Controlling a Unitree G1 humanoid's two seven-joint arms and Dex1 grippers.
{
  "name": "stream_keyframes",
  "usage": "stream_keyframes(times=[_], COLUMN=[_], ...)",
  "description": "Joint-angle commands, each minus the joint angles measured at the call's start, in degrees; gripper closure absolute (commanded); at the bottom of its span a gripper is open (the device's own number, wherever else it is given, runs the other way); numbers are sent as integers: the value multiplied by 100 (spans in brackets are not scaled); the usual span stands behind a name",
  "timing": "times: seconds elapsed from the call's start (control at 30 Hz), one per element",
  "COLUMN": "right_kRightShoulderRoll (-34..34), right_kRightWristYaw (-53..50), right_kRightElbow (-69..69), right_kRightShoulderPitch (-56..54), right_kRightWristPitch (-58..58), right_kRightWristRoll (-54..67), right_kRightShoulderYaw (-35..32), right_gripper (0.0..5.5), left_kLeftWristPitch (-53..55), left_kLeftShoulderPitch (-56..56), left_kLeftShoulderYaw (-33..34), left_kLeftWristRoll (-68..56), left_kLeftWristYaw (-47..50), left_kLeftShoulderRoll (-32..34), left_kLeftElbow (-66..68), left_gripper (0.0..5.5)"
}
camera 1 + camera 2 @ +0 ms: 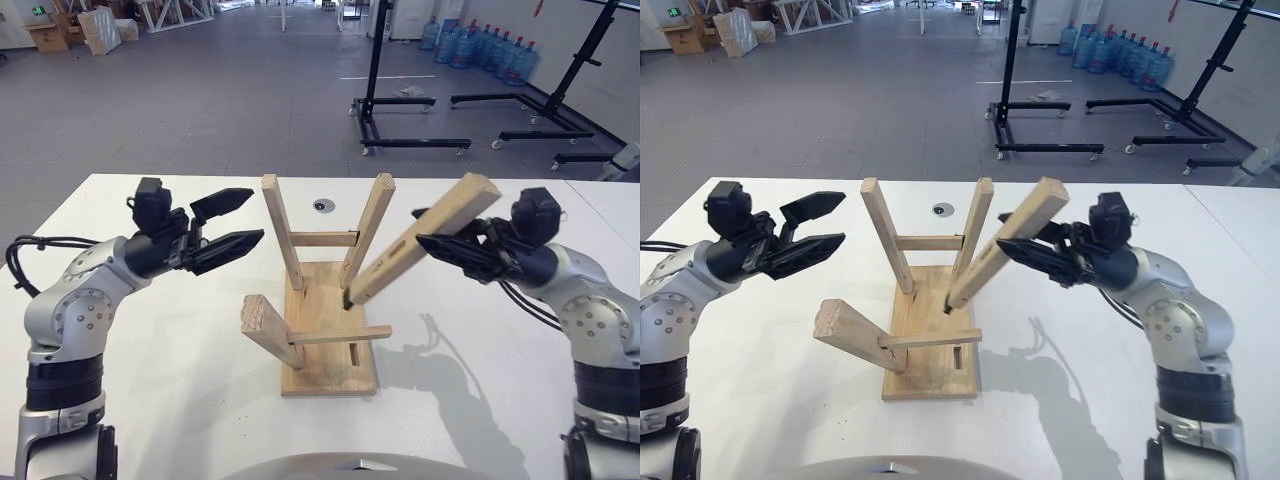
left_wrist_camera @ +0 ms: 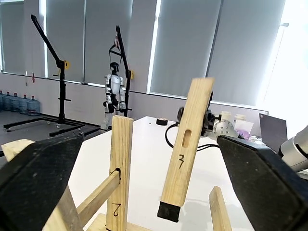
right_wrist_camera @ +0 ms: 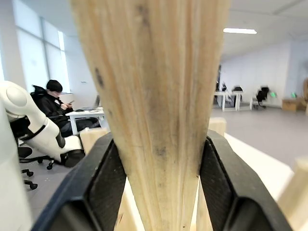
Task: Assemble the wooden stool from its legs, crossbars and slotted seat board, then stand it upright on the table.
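Observation:
The slotted seat board (image 1: 330, 375) lies flat on the white table (image 1: 150, 400). Two legs (image 1: 283, 232) (image 1: 367, 228) stand in its far end, joined by a crossbar (image 1: 323, 239). A third leg (image 1: 268, 330) leans out to the left at the near end, with a crossbar (image 1: 340, 335) sticking from it. My right gripper (image 1: 450, 235) is shut on the fourth leg (image 1: 425, 250), held tilted with its dark lower end (image 2: 168, 211) just over the board. My left gripper (image 1: 228, 225) hangs open to the left of the standing legs, holding nothing.
A small round fitting (image 1: 320, 206) is set in the table behind the stool. Black wheeled stands (image 1: 410, 130) and water bottles (image 1: 490, 45) stand on the floor beyond the far edge. Bare table lies on both sides of the board.

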Motion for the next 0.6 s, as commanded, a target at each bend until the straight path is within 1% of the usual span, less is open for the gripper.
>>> stream_keyframes(times=[0.03,0.13,0.37,0.5,0.6], right_kRightShoulderRoll=[-290,-310,-229,-64,27], right_kRightWristYaw=[489,685,914,1041,1090], right_kRightElbow=[2,-83,-106,121,246], right_kRightShoulderPitch=[462,651,712,783,885], right_kRightWristPitch=[187,178,106,-199,-568], right_kRightWristRoll=[137,33,-216,-551,-864], right_kRightShoulderYaw=[-136,15,489,763,845], right_gripper=[345,345,345,345,345], left_kLeftWristPitch=[122,161,271,306,324], left_kLeftShoulderPitch=[101,92,55,39,45], left_kLeftShoulderYaw=[206,252,227,162,148], left_kLeftWristRoll=[-146,-189,-272,-272,-269], left_kLeftWristYaw=[170,226,299,291,270], left_kLeftShoulderRoll=[149,199,233,253,276], left_kLeftElbow=[-89,-29,-24,-9,3], left_gripper=[23,23,23,23,23])
